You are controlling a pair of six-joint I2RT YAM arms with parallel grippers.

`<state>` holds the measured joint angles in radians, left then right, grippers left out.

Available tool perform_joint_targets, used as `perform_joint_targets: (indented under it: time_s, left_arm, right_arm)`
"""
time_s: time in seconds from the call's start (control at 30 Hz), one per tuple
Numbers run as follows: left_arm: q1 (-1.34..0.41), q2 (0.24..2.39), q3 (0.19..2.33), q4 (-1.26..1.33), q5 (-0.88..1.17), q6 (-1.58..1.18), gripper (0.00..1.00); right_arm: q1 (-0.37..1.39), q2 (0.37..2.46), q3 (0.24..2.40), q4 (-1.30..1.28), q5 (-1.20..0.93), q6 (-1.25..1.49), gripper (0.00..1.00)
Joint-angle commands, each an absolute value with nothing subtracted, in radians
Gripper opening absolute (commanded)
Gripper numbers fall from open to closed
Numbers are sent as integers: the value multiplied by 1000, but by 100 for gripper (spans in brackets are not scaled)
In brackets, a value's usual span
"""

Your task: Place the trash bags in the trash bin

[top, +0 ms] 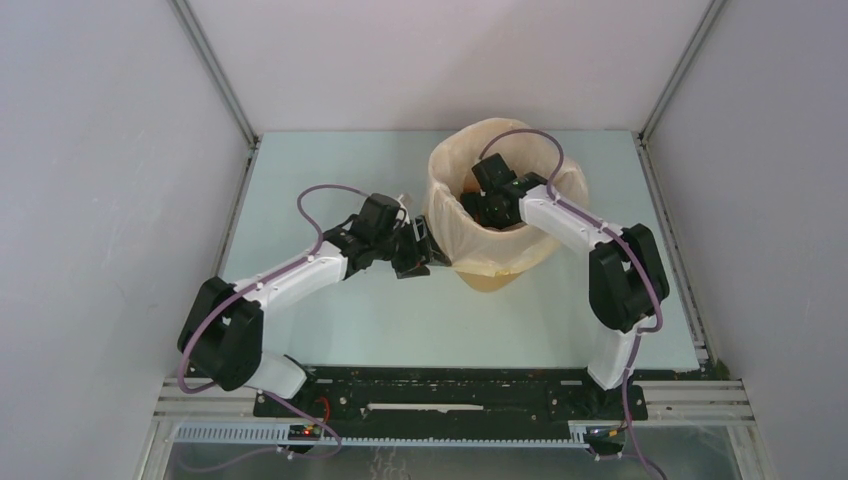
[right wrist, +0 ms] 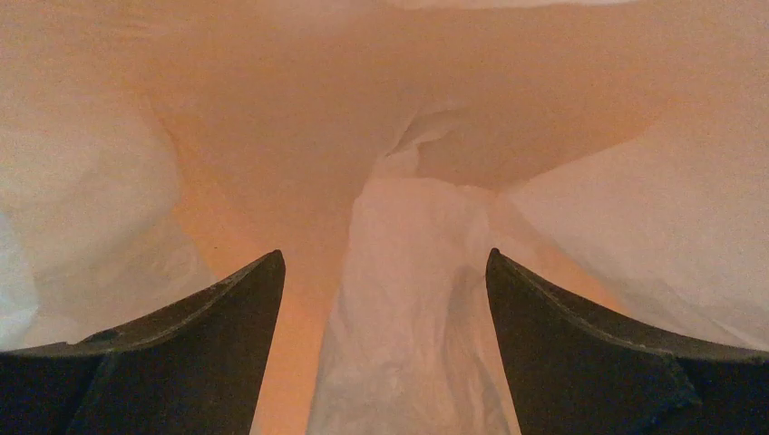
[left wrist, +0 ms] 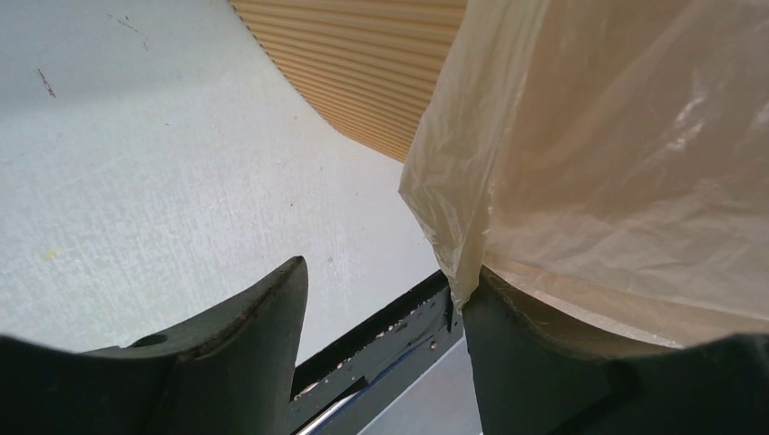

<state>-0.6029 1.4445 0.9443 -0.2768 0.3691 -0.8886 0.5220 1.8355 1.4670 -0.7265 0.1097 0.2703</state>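
1. While I watched from overhead, the trash bin (top: 490, 281) stood upright at the far middle of the table (top: 330, 330), with the trash bag (top: 447, 215) lining it and folded out over its rim. My right gripper (top: 480, 205) was down inside the mouth, and my left gripper (top: 432, 257) sat against the bag's overhang on the bin's left side
2. On the left wrist view, the left gripper (left wrist: 385, 276) was spread, with bare table and the black rail at its edge showing in the gap. The bag's hem (left wrist: 453, 245) draped onto one finger (left wrist: 544, 362) and was not pinched, and the bin's ribbed wall (left wrist: 381, 72) showed behind. I judged that closing there might catch only the hem's tip, and a pull could then strip the film off the rim or tip the bin
3. On the right wrist view, the right gripper (right wrist: 385, 258) stood wide open inside the bag, with a crumpled fold (right wrist: 408, 344) rising between the fingers, ungripped as far as I could tell. Pushing deeper risked tearing the thin film or hauling the overhang back in
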Motion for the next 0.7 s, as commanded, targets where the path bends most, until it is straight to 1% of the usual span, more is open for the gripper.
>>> perform_joint_targets:
  time_s: [0.0,0.27,0.43,0.53,0.67]
  left_arm:
    - [-613,1436,963,-288,358,-870,67]
    - [-633,1452,978,-288,355,-877,68]
    - [-642,1457,992,-291,351,-879,68]
    - [-643,1453,992,-297,349,-878,68]
    - [-643,1457,990,-298,347,-874,69]
  right_arm:
    - [523,1820,1449,-662,77,271,91]
    - [522,1860,1436,-625,43,183,91]
    - [530,1897,1441,-638,32,201,90]
    - [553,1882,1487,-679,64,205,90]
    - [572,1807,1558,-731,146,220,91]
